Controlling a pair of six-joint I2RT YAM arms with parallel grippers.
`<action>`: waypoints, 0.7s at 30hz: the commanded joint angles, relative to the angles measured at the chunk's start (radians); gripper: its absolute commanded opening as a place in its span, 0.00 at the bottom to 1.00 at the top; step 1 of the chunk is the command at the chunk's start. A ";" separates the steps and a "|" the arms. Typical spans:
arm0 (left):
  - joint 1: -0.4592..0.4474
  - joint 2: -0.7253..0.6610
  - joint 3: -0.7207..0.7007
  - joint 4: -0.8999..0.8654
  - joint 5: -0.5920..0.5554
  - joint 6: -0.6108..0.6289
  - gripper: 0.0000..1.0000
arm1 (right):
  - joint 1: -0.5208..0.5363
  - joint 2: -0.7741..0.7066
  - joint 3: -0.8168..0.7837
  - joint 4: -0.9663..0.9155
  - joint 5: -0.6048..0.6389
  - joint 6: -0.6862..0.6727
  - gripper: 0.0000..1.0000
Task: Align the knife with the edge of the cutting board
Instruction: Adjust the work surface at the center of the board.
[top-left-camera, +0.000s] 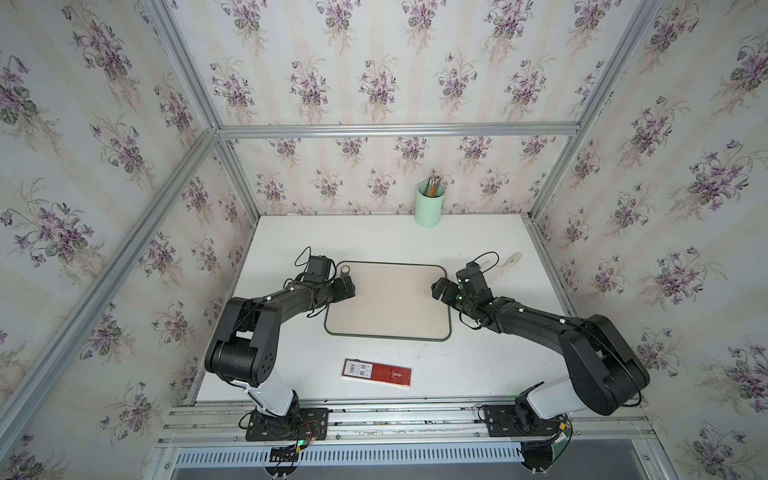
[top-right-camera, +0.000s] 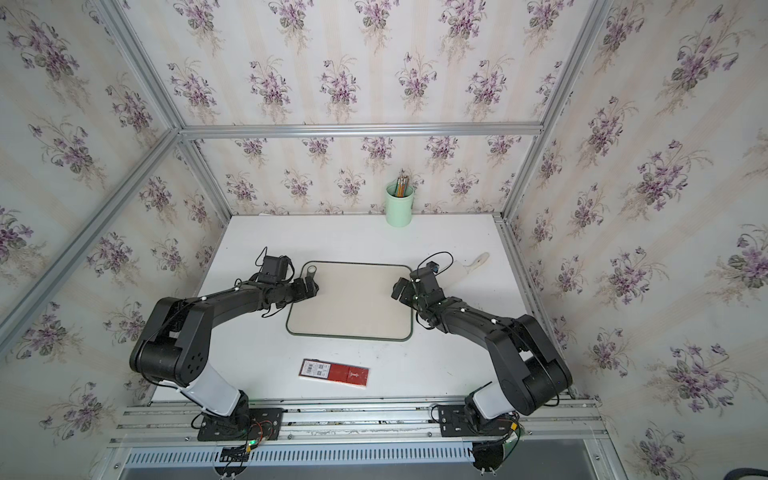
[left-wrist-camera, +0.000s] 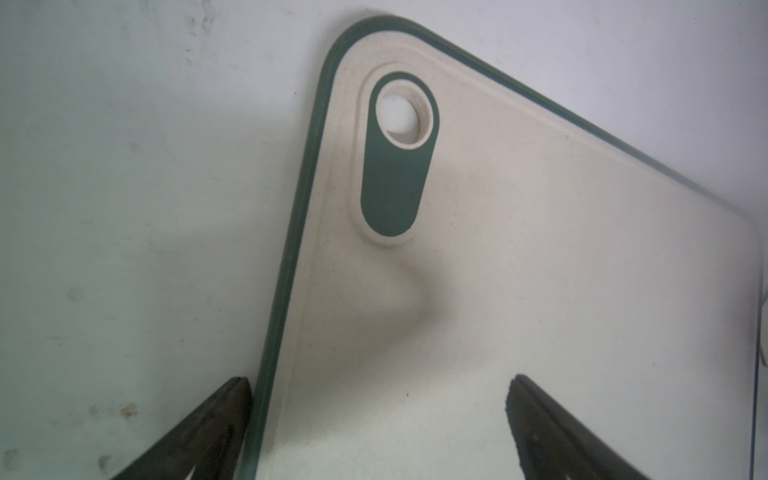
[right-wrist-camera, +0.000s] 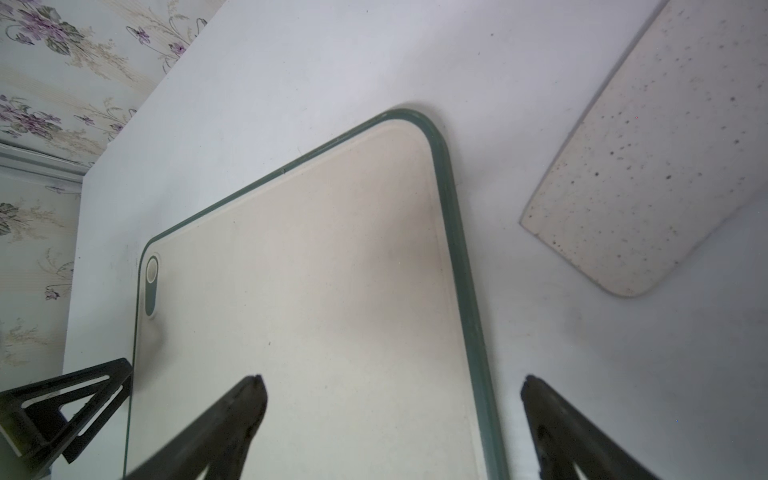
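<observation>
The bench (top-left-camera: 374, 241) is a white flat surface, scuffed in places. A flat red box (top-left-camera: 377, 373) lies on it near the front edge, its long side roughly parallel to that edge (a white barcode label covers one end). A pale green cup (top-left-camera: 430, 205) stands upright at the rear edge, close to the back wall, holding pencils (top-left-camera: 433, 185). Floral wallpaper (top-left-camera: 374, 62) covers the three enclosing walls. An aluminium frame (top-left-camera: 395, 129) runs along the wall joints. Both top views show the box and the cup.
</observation>
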 joint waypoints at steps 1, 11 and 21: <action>0.000 -0.003 -0.024 -0.119 0.050 -0.023 0.99 | -0.008 0.036 0.020 -0.024 -0.012 -0.011 1.00; 0.000 -0.072 -0.107 -0.093 0.064 -0.036 0.99 | -0.015 0.103 0.058 -0.024 -0.045 -0.024 1.00; 0.000 -0.100 -0.147 -0.085 0.073 -0.043 0.99 | -0.020 0.124 0.067 -0.017 -0.066 -0.031 1.00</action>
